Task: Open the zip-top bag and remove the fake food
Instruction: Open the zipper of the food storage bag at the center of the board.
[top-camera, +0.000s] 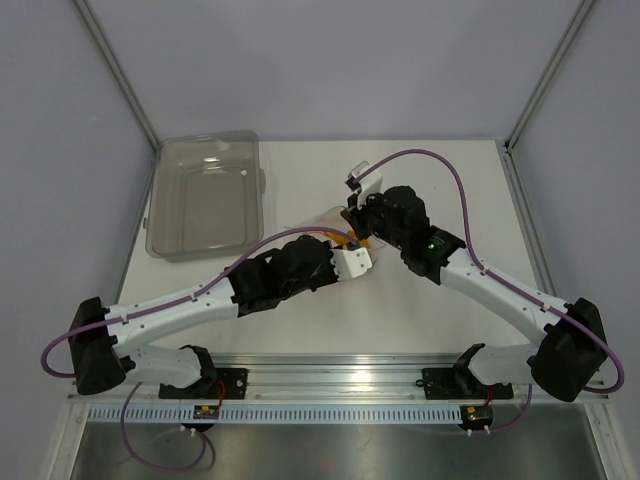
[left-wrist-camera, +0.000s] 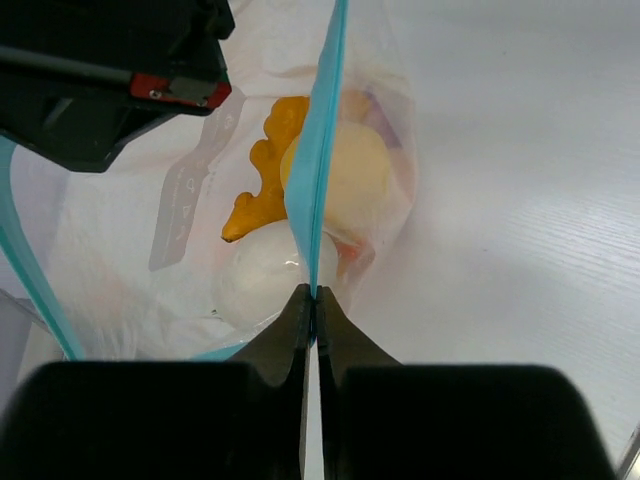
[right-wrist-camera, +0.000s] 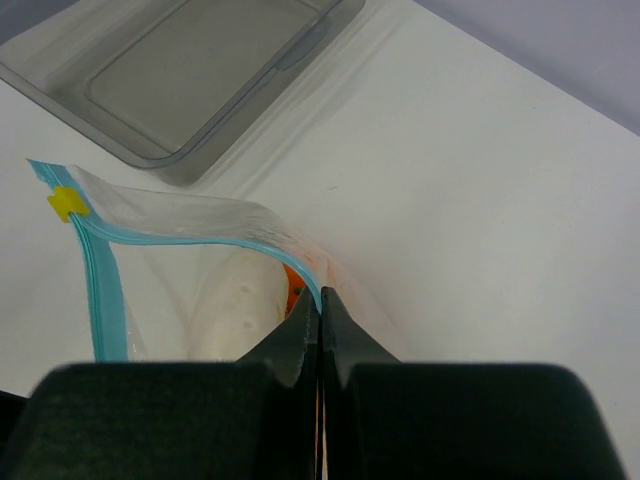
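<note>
Left gripper (left-wrist-camera: 312, 305): pinched shut on the near zip strip (left-wrist-camera: 318, 150).
Zip-top bag (left-wrist-camera: 180, 210): mid-table, held between both grippers, mouth parted.
Fake food (left-wrist-camera: 345, 180): inside the bag, just beyond the left gripper.
Right gripper (right-wrist-camera: 320, 305): closed on the far zip strip.
Tray (top-camera: 200, 200): far left, apart from the bag.

Your bag (left-wrist-camera: 120, 260) is thin clear plastic film, crinkly with soft glossy highlights; its zip strip (left-wrist-camera: 322, 130) is smooth light-blue plastic. The food (left-wrist-camera: 345, 175) inside looks like smooth moulded plastic, mostly matt, the white piece slightly shiny. You'll see the tray (right-wrist-camera: 200, 80) is rigid smoky translucent plastic, glossy. The table (right-wrist-camera: 480, 180) is matt white with a faint fine grain. The left gripper (left-wrist-camera: 313, 295) and right gripper (right-wrist-camera: 320, 300) are matt black.
</note>
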